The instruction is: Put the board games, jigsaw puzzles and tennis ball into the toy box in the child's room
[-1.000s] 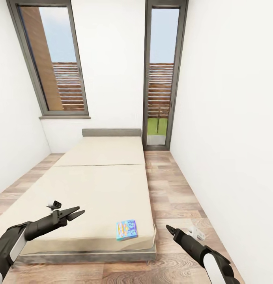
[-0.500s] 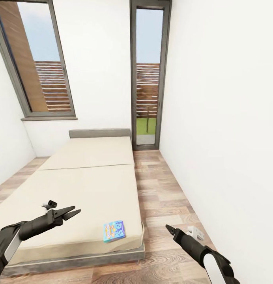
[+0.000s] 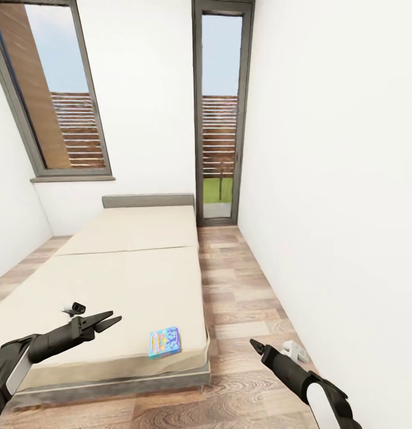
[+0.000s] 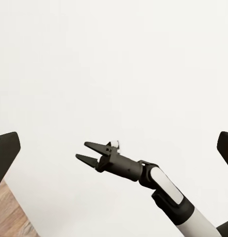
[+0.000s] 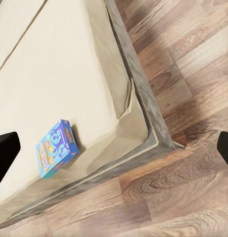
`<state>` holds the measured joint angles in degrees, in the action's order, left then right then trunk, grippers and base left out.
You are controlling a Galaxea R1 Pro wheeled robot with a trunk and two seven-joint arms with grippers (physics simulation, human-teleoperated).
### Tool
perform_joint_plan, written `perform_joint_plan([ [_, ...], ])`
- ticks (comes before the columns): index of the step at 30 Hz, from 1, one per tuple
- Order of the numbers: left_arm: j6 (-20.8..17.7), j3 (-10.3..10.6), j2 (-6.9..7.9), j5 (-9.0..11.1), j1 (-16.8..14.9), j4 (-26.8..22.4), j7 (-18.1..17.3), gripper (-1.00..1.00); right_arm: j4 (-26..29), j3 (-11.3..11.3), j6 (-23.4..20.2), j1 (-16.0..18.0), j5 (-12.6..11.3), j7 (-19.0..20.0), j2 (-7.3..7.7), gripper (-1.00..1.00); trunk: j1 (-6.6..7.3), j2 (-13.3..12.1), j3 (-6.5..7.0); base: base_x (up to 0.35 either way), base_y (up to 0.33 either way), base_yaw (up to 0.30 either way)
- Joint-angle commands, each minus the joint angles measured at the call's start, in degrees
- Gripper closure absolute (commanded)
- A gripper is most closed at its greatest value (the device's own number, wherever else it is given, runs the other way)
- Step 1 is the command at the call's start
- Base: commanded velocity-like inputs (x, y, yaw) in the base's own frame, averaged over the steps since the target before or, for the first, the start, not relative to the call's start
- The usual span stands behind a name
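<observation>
One blue board game box (image 3: 165, 341) (image 5: 55, 147) lies flat on the beige bed (image 3: 128, 280), near its front right corner. My left gripper (image 3: 114, 320) hovers open over the bed's front left part, to the left of the box and apart from it. Over the wooden floor beside the bed's corner, my right gripper (image 3: 253, 344) (image 4: 81, 150) is held low, its fingers wide open and empty. The right wrist view looks down on the box and the bed corner (image 5: 143, 123). No table or toy box is in view.
A strip of wooden floor (image 3: 242, 286) runs between the bed and the white right wall (image 3: 337, 208). A tall glass door (image 3: 221, 119) stands at the far end, and a window (image 3: 57, 101) at the back left. The grey headboard (image 3: 147, 201) meets the far wall.
The whole picture has shifted left, so the camera turned a little to the right. Both arms keep their pose. The box lies where it was on the bed.
</observation>
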<state>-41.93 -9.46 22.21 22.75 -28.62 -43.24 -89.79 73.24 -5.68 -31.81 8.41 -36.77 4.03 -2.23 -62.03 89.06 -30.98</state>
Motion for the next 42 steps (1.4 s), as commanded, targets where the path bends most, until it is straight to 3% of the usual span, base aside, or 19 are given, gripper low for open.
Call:
perform_joint_plan([
  [1, -0.61, 0.03, 0.02, 0.03, -0.02, 0.0, -0.21, -1.0, 0.06, -0.21, -0.4, 0.13, 0.01, 0.24, -0.09, -1.0, 0.01, 0.04, -0.06, -0.038, -0.079, 0.0],
  [9, -0.61, -0.01, 0.02, 0.02, 0.04, 0.12, -0.21, -1.0, 0.22, -0.12, -0.5, 3.32, 0.1, 0.23, -0.03, -1.0, 0.01, 0.04, -0.06, -0.012, -0.025, 0.0],
  [13, -0.63, 0.07, -1.28, 0.17, 0.05, 1.43, 0.48, -1.0, 0.85, -0.09, 0.09, 4.13, 0.12, -1.07, -1.28, -1.0, 0.01, 0.04, -0.06, 0.0, 0.0, 0.0],
  [17, -0.61, 0.1, -1.39, 0.14, 0.05, 1.65, 0.49, -1.0, 0.85, -0.1, 0.05, 4.23, 0.13, -1.13, -1.34, -1.0, 0.01, 0.04, -0.06, 0.0, 0.0, 0.0],
  [35, -0.67, -0.05, -1.64, 0.11, 0.05, 4.04, 1.19, -1.0, 0.89, -0.12, 0.62, 4.74, 0.12, -0.89, -1.17, -1.0, -3.95, 7.26, -3.29, 0.0, 0.0, 0.0],
  [42, -0.58, -0.27, -2.98, 0.19, 0.02, 5.9, 2.97, -1.0, 0.93, -0.12, 0.61, 4.77, 0.12, -0.83, -1.11, -1.0, -5.48, 10.07, -4.55, 0.0, 0.0, 0.0],
])
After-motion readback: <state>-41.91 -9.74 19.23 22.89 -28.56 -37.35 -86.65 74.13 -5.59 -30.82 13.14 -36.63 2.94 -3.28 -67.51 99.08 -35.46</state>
